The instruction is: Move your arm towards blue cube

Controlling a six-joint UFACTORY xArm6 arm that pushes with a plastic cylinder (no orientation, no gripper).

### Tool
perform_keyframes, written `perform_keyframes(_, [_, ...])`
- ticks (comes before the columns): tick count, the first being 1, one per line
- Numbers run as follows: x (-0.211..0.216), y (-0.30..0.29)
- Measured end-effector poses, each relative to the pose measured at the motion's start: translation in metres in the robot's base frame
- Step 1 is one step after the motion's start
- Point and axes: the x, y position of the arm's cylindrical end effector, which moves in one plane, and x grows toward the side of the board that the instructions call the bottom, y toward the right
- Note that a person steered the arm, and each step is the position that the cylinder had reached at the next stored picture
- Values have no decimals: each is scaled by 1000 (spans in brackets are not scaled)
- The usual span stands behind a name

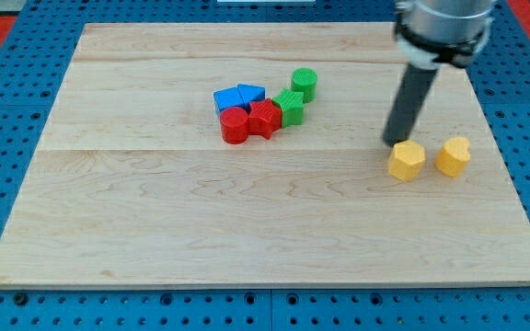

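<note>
Blue cube (227,99): upper centre of the counter (247,230), touching a blue triangular block (251,94) and red cylinder (235,125).
My tip (393,142): right of centre, just beside the yellow hexagonal block (407,160), well apart from the cube.
Jaws: none, only a rod.

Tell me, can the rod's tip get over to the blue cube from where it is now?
Probably yes. My tip sits beside the yellow hexagonal block, at the view's right. The board between it and the blue cube looks bare, apart from the green blocks near the cube.
</note>
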Motion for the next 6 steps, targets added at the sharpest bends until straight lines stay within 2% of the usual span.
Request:
perform_keyframes(2, [43, -115])
perform_keyframes(3, [42, -185])
perform_keyframes(5, [19, -270])
perform_keyframes(6, [-25, -273])
